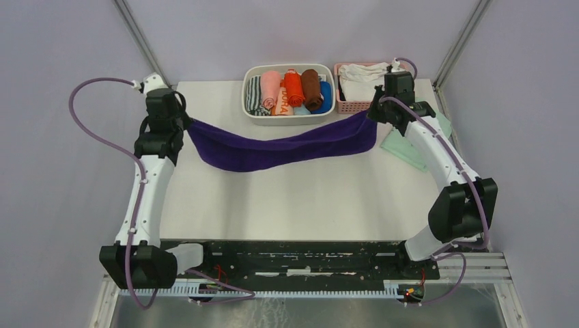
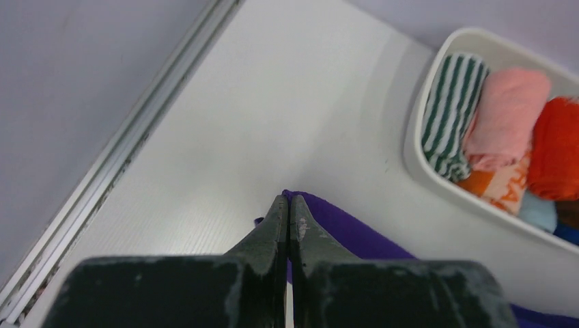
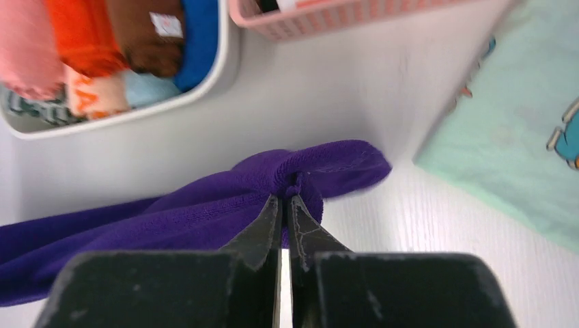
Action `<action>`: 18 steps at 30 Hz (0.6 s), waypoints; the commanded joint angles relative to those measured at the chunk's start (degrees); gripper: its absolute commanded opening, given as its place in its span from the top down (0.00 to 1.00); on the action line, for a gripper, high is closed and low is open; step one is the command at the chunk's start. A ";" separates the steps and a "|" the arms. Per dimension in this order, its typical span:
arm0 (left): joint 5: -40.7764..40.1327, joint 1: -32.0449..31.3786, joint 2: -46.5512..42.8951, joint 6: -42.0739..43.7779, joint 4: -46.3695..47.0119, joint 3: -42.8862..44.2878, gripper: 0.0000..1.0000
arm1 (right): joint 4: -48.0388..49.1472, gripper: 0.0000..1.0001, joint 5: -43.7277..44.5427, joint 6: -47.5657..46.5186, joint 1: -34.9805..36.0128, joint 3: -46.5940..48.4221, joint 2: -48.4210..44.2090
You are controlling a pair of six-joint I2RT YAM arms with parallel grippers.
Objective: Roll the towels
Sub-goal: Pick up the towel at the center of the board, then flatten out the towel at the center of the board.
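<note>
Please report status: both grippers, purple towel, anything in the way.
Left gripper shut on purple towel, left end. Right gripper shut on its other end. Towel sags between them. Mint-green cloth lies right, apart.

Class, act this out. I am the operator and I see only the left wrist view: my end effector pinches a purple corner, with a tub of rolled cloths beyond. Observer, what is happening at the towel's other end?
Observer: The right end effector is shut on the other end of the purple towel, and the cloth is bunched at its tips.
Operator: Does the towel lie flat?
Observer: No. The top view shows it strung between the two arms and sagging in the middle over the table.
Operator: Is anything near that right end?
Observer: A mint-green printed cloth lies on the table just beside it.
</note>
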 commanded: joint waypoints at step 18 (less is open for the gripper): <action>6.46 -0.07 -8.93 -1.92 4.82 -18.05 0.96 | 2.31 0.66 5.59 4.15 -0.85 -29.59 -8.26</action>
